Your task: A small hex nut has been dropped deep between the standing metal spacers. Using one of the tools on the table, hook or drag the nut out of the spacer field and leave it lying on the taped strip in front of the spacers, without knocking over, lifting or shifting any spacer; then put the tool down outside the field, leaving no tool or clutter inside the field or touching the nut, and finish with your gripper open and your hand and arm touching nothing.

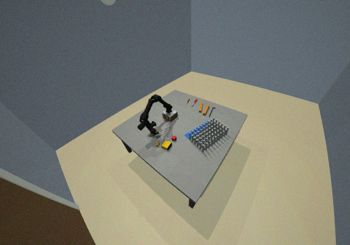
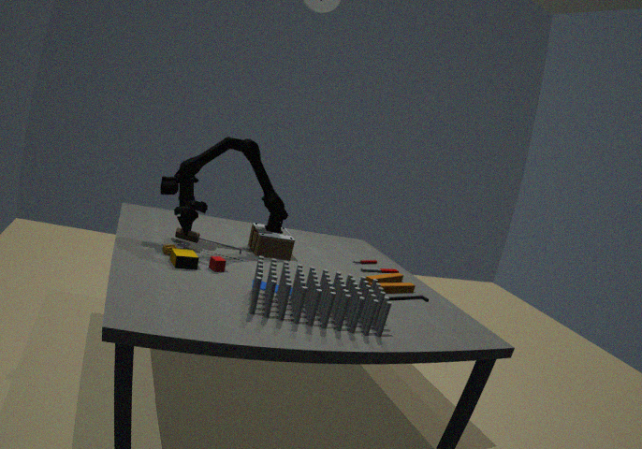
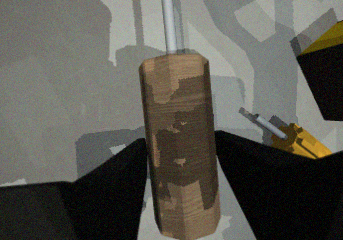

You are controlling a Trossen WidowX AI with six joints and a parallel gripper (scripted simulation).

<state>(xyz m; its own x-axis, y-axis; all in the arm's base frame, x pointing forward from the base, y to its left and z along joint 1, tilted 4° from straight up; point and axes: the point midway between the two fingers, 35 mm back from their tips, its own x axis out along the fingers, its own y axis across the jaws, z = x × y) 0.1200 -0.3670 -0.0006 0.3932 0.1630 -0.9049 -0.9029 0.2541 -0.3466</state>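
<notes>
Pincer (image 1: 154, 132) (image 2: 187, 234) (image 3: 180, 141) clamped on the hooked tool's wooden handle (image 1: 153, 133) (image 2: 180, 235) (image 3: 181, 107), apparently just above the grey table (image 1: 181, 170) (image 2: 183, 317) (image 3: 19, 100).

Hand (image 1: 154, 133) (image 2: 187, 234) (image 3: 180, 141) low, clamped beneath arched arm (image 1: 147, 111) (image 2: 250, 148).

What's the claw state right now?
Claw: closed on the wooden handle of a thin metal-shafted tool.

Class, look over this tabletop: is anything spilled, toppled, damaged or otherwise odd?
Nothing stands out. The metal spacers look upright in their rows, the yellow block sits flat, and no spill or breakage shows.
</notes>
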